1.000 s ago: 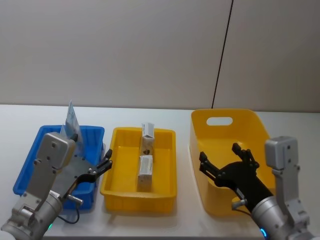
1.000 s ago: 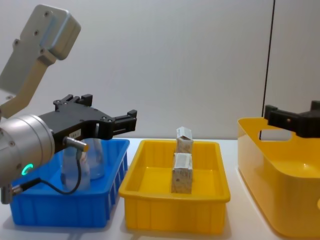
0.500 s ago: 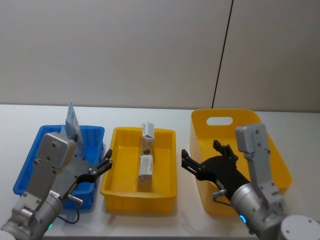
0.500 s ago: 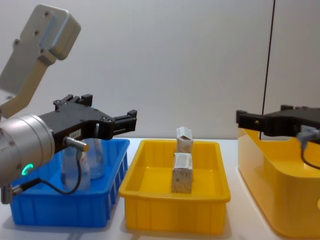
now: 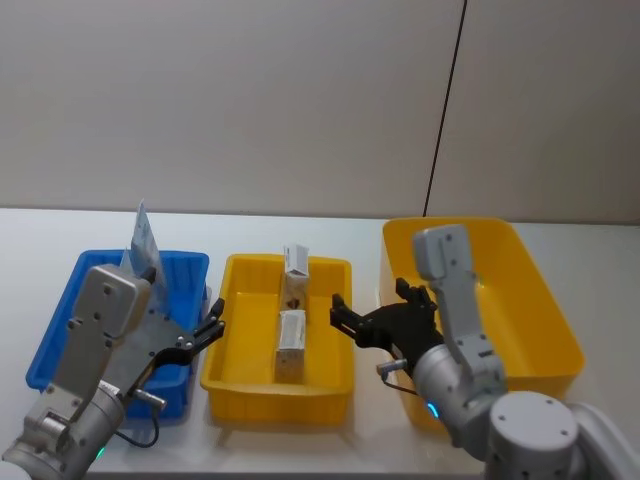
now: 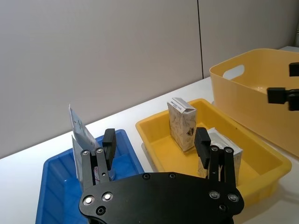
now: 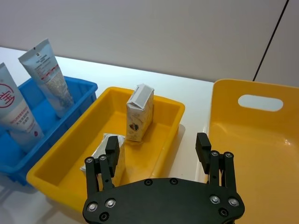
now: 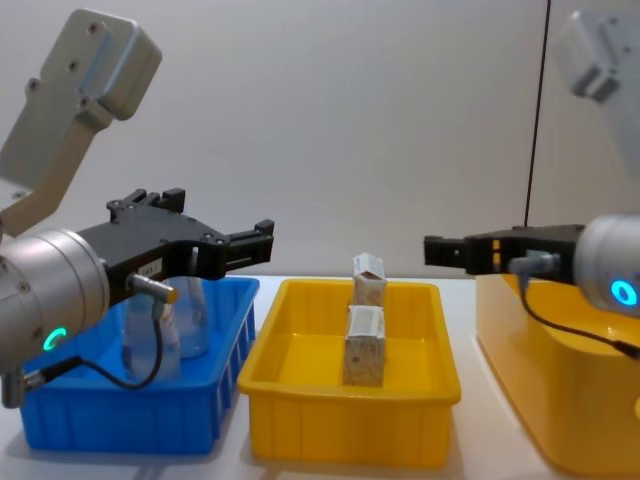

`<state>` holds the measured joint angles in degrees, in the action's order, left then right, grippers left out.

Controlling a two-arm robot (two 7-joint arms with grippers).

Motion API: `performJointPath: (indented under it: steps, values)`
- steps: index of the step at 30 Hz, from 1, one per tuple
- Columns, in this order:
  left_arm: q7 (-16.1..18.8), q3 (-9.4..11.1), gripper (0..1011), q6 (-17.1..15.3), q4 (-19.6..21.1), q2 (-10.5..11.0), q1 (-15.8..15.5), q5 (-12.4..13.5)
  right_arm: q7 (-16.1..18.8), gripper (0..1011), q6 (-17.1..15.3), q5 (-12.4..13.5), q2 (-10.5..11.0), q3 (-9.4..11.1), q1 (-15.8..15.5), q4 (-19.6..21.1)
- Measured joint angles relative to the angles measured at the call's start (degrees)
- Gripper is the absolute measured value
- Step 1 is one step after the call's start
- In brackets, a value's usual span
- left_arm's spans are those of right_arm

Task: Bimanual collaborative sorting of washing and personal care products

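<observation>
Two cream cartons stand in the shallow yellow tray (image 5: 216,362), one at the far end (image 5: 296,266) and one nearer (image 5: 290,344). Pale squeeze tubes (image 7: 51,76) with red print stand in the blue crate (image 5: 58,332) on the left. My left gripper (image 5: 212,326) hangs open over the crate's right side, nothing between its fingers. My right gripper (image 5: 345,318) is open and empty above the tray's right rim, pointing at the cartons. The right wrist view has the far carton (image 7: 139,112) ahead of the open fingers (image 7: 112,145). From the chest view both grippers, left (image 8: 262,240) and right (image 8: 440,250), float above tray height.
A deep yellow bin (image 5: 535,292) with a handle cut-out stands to the right of the tray. All three containers sit in a row on a white table, with a plain wall behind and a dark cable running down it.
My right gripper has swung left, from over the deep yellow bin to above the tray's right rim. The left arm, cartons and tubes have not moved.
</observation>
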<state>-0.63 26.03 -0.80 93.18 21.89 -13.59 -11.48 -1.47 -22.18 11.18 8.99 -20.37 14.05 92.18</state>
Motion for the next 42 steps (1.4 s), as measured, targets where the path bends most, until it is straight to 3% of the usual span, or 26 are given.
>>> performJointPath:
  steps: [18, 27, 42]
  values:
    - [0.00, 0.00, 1002, 0.00, 0.00, 0.00, 0.00, 0.00, -4.12, 1002, -7.35, -1.08, -8.43, -1.62, 5.78, -6.63]
    - [0.00, 0.00, 1001, 0.00, 0.00, 0.00, 0.00, 0.00, -6.23, 1002, -12.93, -0.39, -12.29, -0.52, 7.77, -9.23]
    - [0.00, 0.00, 1001, 0.00, 0.00, 0.00, 0.00, 0.00, -8.13, 1002, -19.71, 0.47, -16.03, 1.51, 11.31, -13.88]
